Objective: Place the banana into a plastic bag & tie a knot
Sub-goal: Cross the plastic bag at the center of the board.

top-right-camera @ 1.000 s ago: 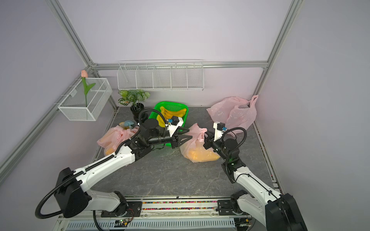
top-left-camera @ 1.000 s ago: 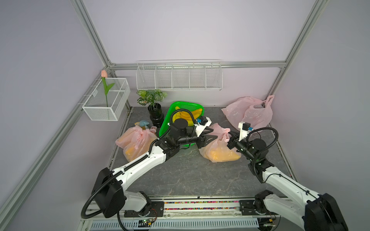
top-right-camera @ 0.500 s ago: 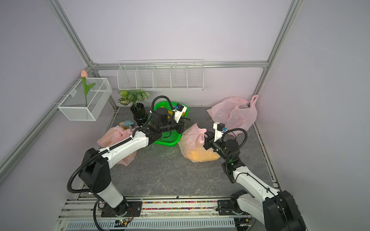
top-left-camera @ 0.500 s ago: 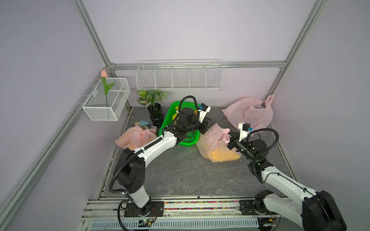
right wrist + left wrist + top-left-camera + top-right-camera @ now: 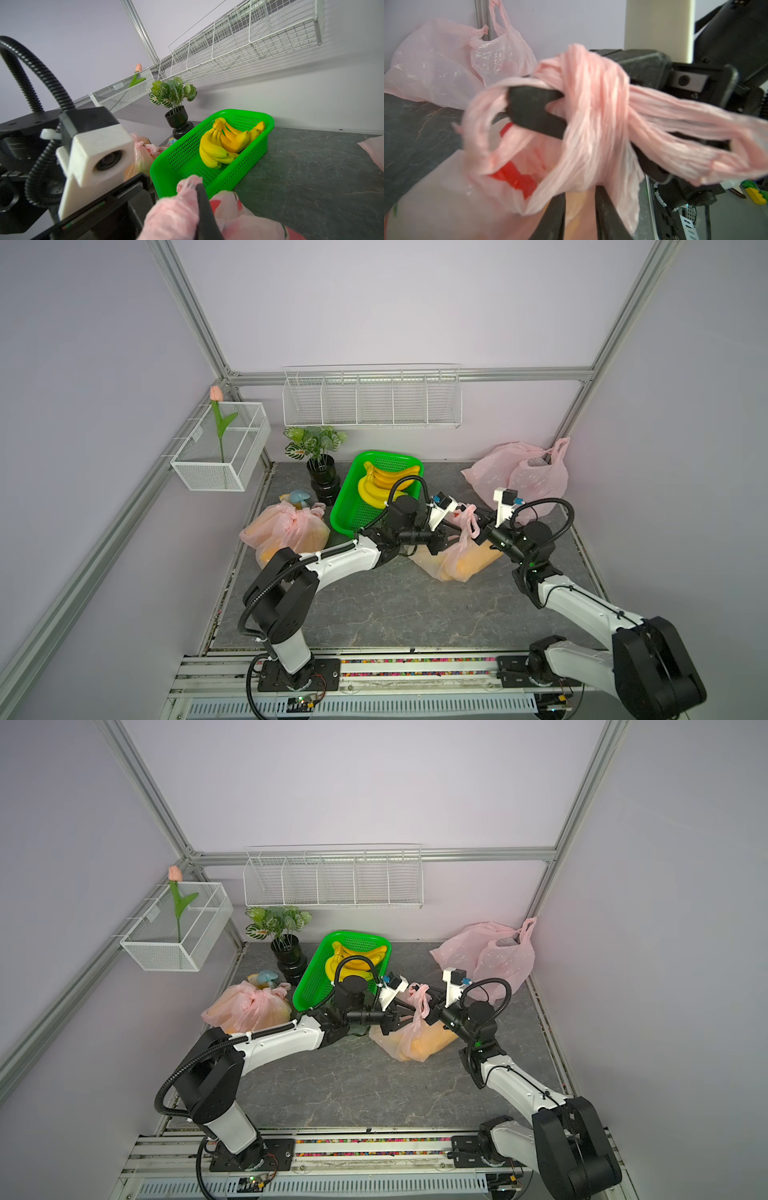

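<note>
Right gripper (image 5: pixel 519 108) clamps the wound handle (image 5: pixel 593 99) of the plastic bag (image 5: pixel 446 562), which lies between the 2 grippers, banana (image 5: pixel 476 566) inside. Left gripper (image 5: pixel 579 193): fingers narrow, hold cannot be told; a missed pinch would let the loop unwind

Right hand (image 5: pixel 478 529) pinched closed, facing left hand (image 5: pixel 452 527)

1. A robot test cell in a lab: aluminium-profile frame (image 5: pixel 195 319) around plain lilac wall panels (image 5: pixel 395 302).
2. Two white-and-black robot arms (image 5: pixel 332 568) bolted to a slotted metal rail (image 5: pixel 415 680) at the dark stone-patterned tabletop (image 5: pixel 395 614).
3. Staged props: white wire shelf (image 5: pixel 372 398), artificial potted plant (image 5: pixel 316 443).
</note>
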`<state>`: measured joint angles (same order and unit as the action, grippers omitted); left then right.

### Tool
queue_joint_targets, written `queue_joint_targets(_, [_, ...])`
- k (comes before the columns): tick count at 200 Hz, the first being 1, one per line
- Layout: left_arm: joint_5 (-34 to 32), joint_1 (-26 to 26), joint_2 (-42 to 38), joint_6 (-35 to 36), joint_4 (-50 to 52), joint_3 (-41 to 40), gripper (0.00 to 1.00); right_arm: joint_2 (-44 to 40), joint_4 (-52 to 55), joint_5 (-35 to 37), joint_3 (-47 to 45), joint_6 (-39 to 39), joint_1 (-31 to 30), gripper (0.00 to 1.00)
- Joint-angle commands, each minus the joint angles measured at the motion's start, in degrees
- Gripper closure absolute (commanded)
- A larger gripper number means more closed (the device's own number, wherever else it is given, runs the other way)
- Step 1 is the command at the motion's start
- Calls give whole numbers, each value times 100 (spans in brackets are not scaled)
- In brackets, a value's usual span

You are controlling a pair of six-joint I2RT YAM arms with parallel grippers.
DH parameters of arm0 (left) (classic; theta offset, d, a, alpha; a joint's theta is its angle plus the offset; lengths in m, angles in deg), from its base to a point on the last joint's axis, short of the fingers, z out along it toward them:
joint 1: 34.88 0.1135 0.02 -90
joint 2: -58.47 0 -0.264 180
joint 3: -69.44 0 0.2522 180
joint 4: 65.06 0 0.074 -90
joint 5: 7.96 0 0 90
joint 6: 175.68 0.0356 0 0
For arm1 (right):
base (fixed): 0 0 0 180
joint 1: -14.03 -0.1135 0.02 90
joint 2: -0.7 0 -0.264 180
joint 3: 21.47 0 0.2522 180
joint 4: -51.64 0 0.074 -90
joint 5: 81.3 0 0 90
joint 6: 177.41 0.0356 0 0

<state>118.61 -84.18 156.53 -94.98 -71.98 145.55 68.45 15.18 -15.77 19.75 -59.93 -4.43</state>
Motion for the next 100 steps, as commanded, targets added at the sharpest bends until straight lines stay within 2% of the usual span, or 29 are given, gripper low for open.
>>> queue_joint_targets(1, [244,-149,171,-631,-1026,-115,73,28,-497,-352,125,183,20,93])
queue_joint_targets(23, [140,-152,-87,-706,-1182,-327,74,-21,-472,-383,35,177,31,93])
queue_joint_targets(46, [-597,-24,-904,-257,-820,-861,76,-134,-363,-422,-35,128,53,93])
queue_joint_targets(60, [-1017,111,-1378,-269,-577,-1093,75,-172,-291,-452,-47,108,62,94])
queue_joint_targets(81, [-1037,388,-2013,-149,-257,-1251,70,-204,-186,-547,-4,132,62,93])
queue_joint_targets(100, [-1144,678,-2529,-127,-108,-1329,60,-278,-119,-585,-22,135,62,93])
